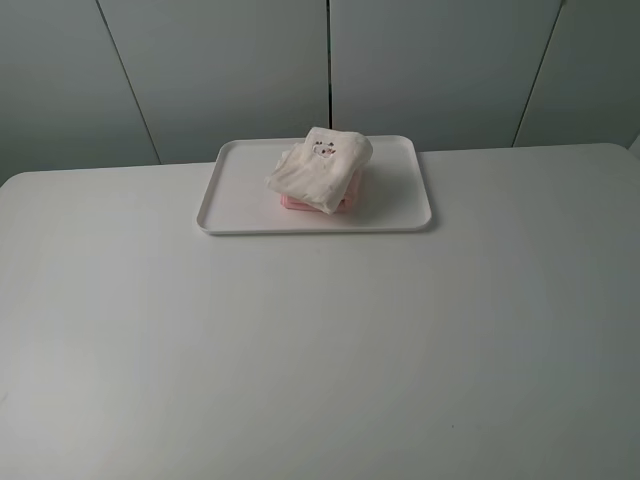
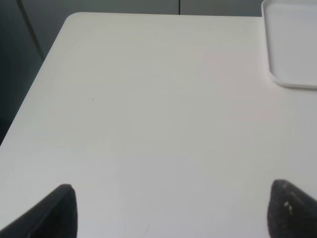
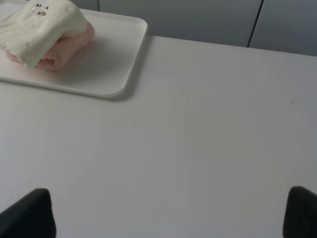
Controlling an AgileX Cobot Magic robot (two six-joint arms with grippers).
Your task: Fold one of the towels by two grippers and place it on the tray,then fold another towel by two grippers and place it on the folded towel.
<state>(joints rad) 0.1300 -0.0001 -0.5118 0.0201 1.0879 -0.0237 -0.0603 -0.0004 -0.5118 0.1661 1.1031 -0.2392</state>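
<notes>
On the white tray (image 1: 400, 190) at the back of the table lies the folded pink towel (image 1: 297, 203), with the folded cream-white towel (image 1: 320, 165) on top of it, its small dark mark facing up. The right wrist view shows the same stack: cream-white towel (image 3: 39, 25) over pink towel (image 3: 64, 52) on the tray (image 3: 114, 59). Neither arm appears in the exterior high view. My left gripper (image 2: 171, 210) is open over bare table, a corner of the tray (image 2: 290, 44) ahead of it. My right gripper (image 3: 171, 213) is open too, well short of the tray.
The white table (image 1: 320, 350) has rounded far corners and ends just behind the tray. Grey wall panels (image 1: 330, 60) stand behind it. The table's left edge (image 2: 34, 84) shows in the left wrist view.
</notes>
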